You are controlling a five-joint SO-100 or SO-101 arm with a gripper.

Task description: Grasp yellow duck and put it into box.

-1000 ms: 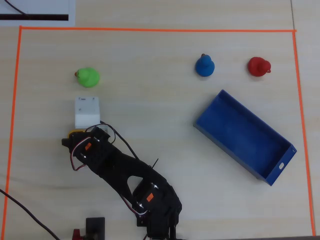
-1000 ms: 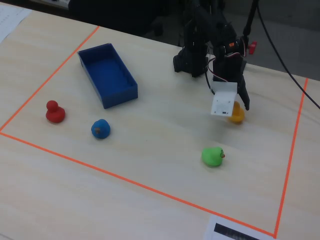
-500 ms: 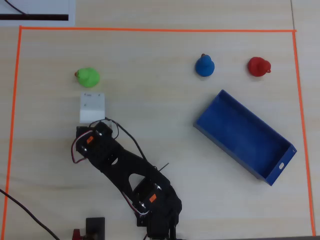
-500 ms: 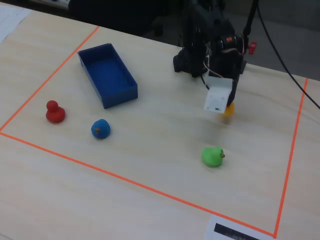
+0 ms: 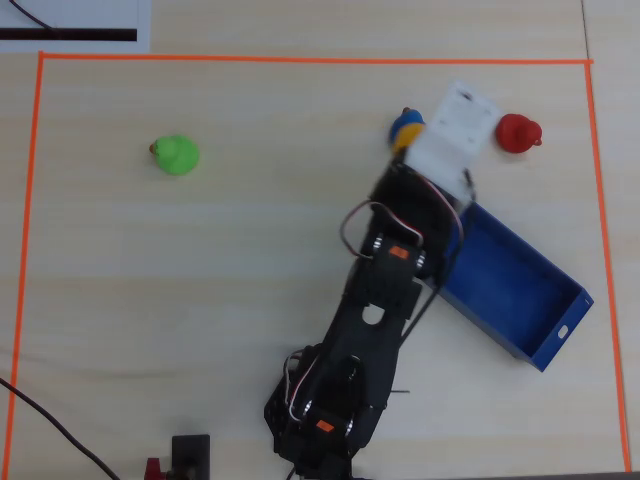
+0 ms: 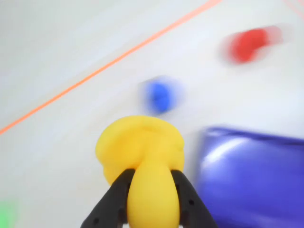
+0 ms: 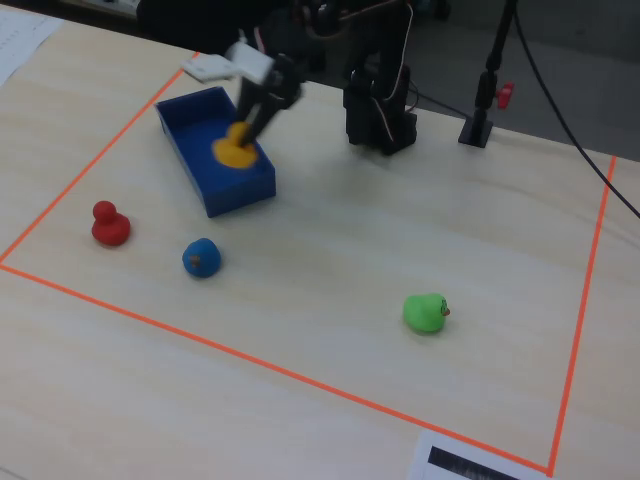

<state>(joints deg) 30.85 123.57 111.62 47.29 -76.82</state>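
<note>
My gripper (image 6: 151,173) is shut on the yellow duck (image 6: 140,147), with a black finger on each side of its body. In the fixed view the gripper (image 7: 247,132) holds the duck (image 7: 236,152) in the air, in line with the blue box (image 7: 240,195). In the overhead view only a bit of the duck (image 5: 401,141) shows beside the gripper (image 5: 408,150), off the far end of the box (image 5: 545,352). In the wrist view the box (image 6: 251,180) lies just right of the duck.
A blue duck (image 7: 202,258) (image 5: 405,121), a red duck (image 7: 108,225) (image 5: 518,132) and a green duck (image 7: 426,312) (image 5: 176,155) stand on the table. Orange tape (image 5: 300,58) frames the work area. The arm's base (image 7: 378,110) and a stand (image 7: 480,125) are behind.
</note>
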